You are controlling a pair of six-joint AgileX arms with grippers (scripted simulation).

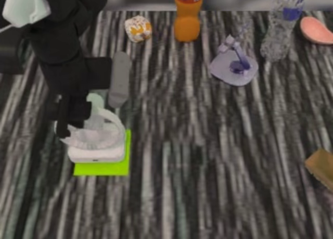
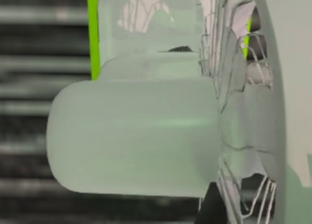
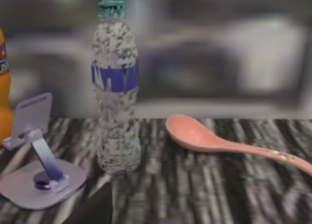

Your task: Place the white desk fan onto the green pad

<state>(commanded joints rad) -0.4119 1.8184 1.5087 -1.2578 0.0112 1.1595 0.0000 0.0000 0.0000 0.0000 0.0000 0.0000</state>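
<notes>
The white desk fan (image 1: 99,145) stands on the green pad (image 1: 104,168) at the table's left, its base covering most of the sheet. My left gripper (image 1: 70,122) reaches down from the back left and is shut on the fan's wire-grille head. In the left wrist view the fan (image 2: 136,136) fills the picture, with a strip of the green pad (image 2: 92,33) beyond it and a dark fingertip (image 2: 212,209) against the grille. My right arm is out of the top view; its wrist camera looks across the back right of the table.
A grey oblong part of my left gripper shows just behind the fan. Along the back stand a small bun-like item (image 1: 138,28), an orange drink bottle (image 1: 187,15), the lilac stand (image 1: 234,62), a clear water bottle (image 1: 281,25) and a pink spoon (image 1: 317,30). A brown block (image 1: 321,166) sits at the right edge.
</notes>
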